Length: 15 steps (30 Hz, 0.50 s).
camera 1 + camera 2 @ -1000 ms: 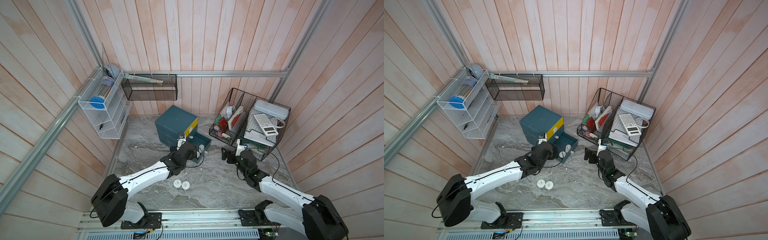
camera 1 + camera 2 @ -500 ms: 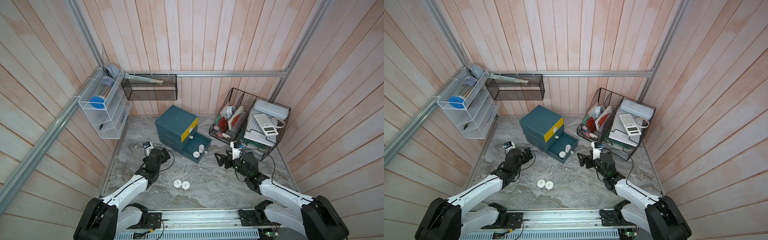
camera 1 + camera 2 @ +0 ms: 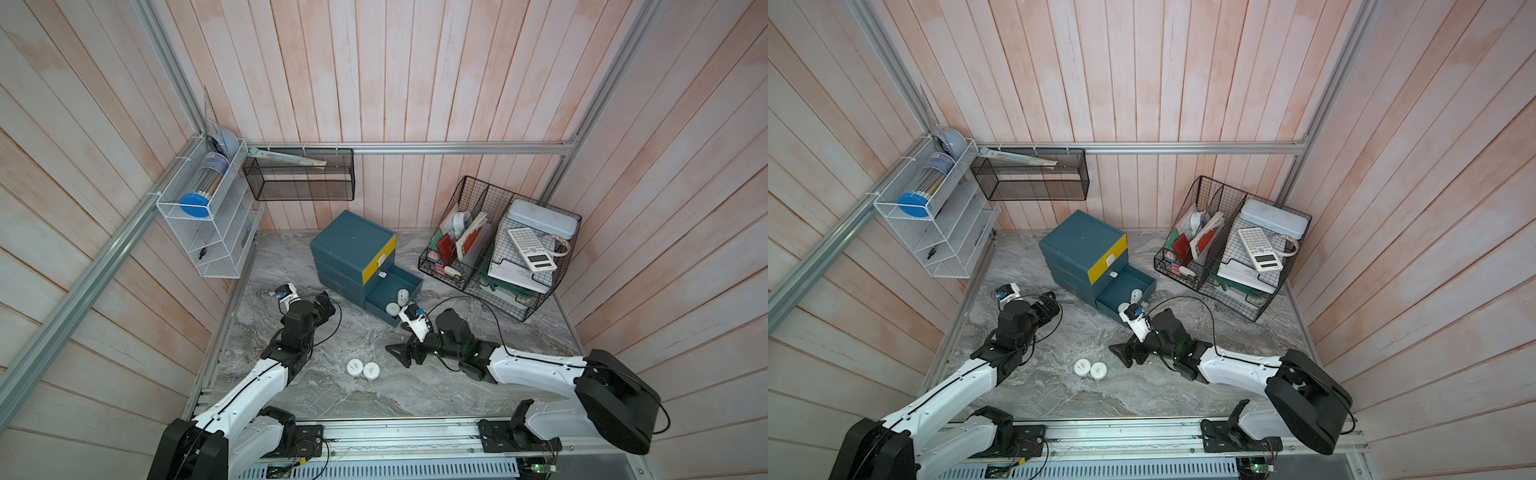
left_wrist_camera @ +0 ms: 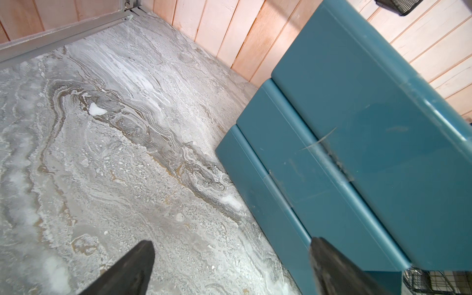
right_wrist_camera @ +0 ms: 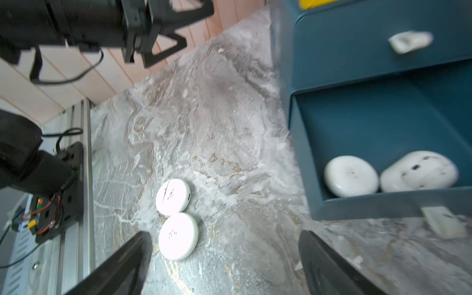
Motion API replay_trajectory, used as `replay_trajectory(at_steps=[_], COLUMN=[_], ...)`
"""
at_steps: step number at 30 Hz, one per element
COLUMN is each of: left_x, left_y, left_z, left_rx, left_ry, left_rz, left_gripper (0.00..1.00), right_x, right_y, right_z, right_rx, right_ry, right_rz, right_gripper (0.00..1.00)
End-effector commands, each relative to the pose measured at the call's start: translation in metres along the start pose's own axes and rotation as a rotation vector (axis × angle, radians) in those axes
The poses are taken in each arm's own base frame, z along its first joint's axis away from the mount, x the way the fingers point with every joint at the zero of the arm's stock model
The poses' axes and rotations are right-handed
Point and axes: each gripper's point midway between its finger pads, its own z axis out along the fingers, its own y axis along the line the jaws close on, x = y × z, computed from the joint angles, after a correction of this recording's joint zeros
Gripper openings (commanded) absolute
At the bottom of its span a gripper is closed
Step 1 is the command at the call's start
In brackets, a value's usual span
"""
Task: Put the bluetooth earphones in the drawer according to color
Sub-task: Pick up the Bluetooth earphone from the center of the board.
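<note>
The teal cabinet (image 3: 353, 245) stands near the back of the marbled desk (image 3: 332, 399), its yellow top front and its middle front closed and its bottom drawer (image 3: 405, 279) pulled out toward the arms. Inside that drawer a stored pair of white earphone cases (image 3: 402, 296) sits against the front wall, the two touching each other, as the right wrist view (image 5: 351, 176) also shows. A loose pair of white earphone cases (image 3: 354, 367) lies on the bare desk in front of the cabinet and well apart from it, the two side by side and touching; both top views show them (image 3: 1082, 367). The right gripper (image 3: 401, 354) hangs low between the open drawer and the loose pair, its jaws wide apart and holding nothing, and its wrist view (image 5: 224, 237) has the nearer loose case just beside one finger. The left gripper (image 3: 326, 305) is beside the cabinet's side wall, over bare desk, its jaws also spread and empty (image 4: 229, 255). A black wire basket (image 3: 469, 286) full of stationery stands off to the robot's right of the cabinet.
</note>
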Motion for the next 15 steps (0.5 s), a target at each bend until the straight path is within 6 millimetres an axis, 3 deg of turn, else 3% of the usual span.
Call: replay_trajectory(at_steps=[1, 15], left_x=[-0.001, 0.001], left_y=[0.0, 0.0], left_z=[0.0, 0.002], left_rx=[0.016, 0.02], left_ry=[-0.006, 0.0], left_rz=[-0.014, -0.014], left_gripper=[1.0, 1.0], right_x=[0.013, 0.054], right_y=[0.007, 0.03], right_z=[0.012, 0.047], right_rx=[-0.004, -0.048], right_ry=[0.072, 0.247], right_rz=[-0.072, -0.151], right_gripper=[0.96, 0.98])
